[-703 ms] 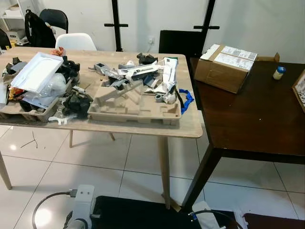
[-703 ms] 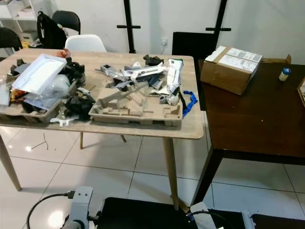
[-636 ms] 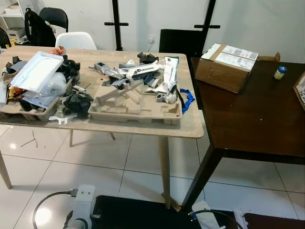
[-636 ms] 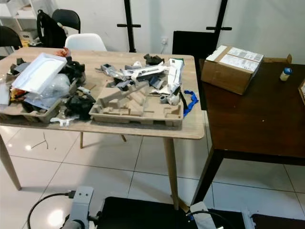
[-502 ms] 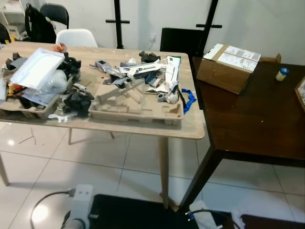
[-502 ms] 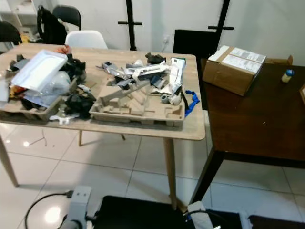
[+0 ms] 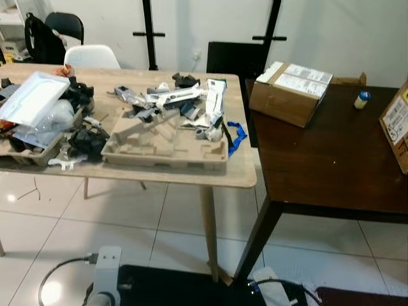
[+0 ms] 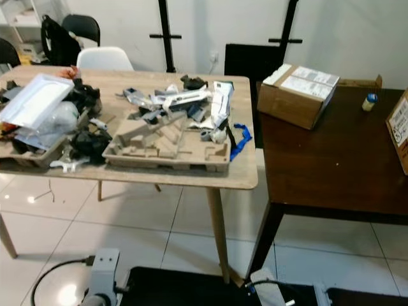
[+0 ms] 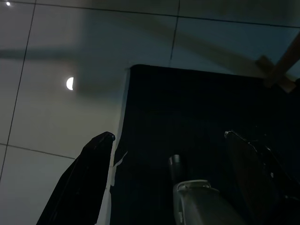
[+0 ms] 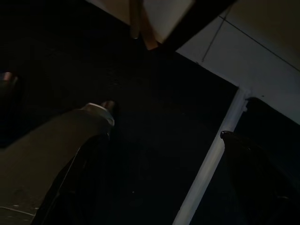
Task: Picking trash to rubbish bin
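Note:
Trash covers the light wooden table [image 7: 239, 173]: a moulded pulp tray [image 7: 162, 150], torn plastic and card wrappers [image 7: 182, 101] heaped behind it, a blue strap [image 7: 236, 136] and black scraps [image 7: 86, 141]. At the table's left end a white plastic lid [image 7: 30, 99] lies on a second heap. Both arms hang low, well short of the table. My left gripper [image 9: 168, 136] is open over the tiled floor and my black base. In the dark right wrist view, my right gripper [image 10: 154, 140] is open too, with nothing between its fingers.
A dark brown table [image 7: 319, 172] adjoins on the right, carrying a cardboard box [image 7: 290, 93], a small bottle [image 7: 361, 99] and another box [image 7: 396, 124] at the edge. Chairs [image 7: 92, 57] stand behind the light table. Tiled floor [image 7: 95, 223] lies between me and the tables.
The whole picture has shifted, so both tables now sit a little further left in view. Nothing on the tables has moved, and both arms still hang low.

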Tool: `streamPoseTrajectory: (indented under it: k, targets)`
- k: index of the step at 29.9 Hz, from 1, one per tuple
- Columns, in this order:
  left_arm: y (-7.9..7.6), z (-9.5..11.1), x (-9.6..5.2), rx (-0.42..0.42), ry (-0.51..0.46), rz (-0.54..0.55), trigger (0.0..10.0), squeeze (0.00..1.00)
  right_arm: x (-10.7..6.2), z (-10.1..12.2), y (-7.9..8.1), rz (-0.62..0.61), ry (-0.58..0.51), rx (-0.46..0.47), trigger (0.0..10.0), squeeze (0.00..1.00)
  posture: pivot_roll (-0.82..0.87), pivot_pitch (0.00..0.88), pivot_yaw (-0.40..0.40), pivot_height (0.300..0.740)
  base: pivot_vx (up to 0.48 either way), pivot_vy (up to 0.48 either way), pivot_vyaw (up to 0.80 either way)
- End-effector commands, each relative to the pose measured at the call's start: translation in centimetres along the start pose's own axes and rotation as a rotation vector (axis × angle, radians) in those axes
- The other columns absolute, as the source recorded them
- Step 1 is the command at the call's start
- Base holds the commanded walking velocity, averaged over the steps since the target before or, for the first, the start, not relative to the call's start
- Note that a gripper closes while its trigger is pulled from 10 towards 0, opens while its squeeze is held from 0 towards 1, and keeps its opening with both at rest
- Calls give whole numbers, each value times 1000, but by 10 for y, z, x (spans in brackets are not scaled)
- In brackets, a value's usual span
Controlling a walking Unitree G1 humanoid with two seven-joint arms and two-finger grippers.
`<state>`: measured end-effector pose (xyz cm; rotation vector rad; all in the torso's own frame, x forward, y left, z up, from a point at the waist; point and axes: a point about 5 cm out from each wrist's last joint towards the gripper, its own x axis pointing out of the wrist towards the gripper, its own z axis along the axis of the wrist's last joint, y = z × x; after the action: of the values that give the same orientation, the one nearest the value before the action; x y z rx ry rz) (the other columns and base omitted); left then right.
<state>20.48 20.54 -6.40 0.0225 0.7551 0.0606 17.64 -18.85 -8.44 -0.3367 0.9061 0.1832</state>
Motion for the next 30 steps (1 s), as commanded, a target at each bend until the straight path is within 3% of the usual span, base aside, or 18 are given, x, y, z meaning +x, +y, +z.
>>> streamPoseTrajectory:
  k: [1,15,30]
  targets:
    - [2,-5,-2,-11,5,11,10000,0,-1,-3,1,7,9,-8,10000,0,1,63,-2,740,0,0,0]
    - [4,-8,-4,-33,0,9,10000,0,-1,-7,3,11,20,-14,10000,0,6,65,0,740,143,0,0]
    - [3,-6,-3,-31,3,-1,10000,0,-1,-4,5,14,17,-18,10000,0,9,68,0,740,0,0,0]
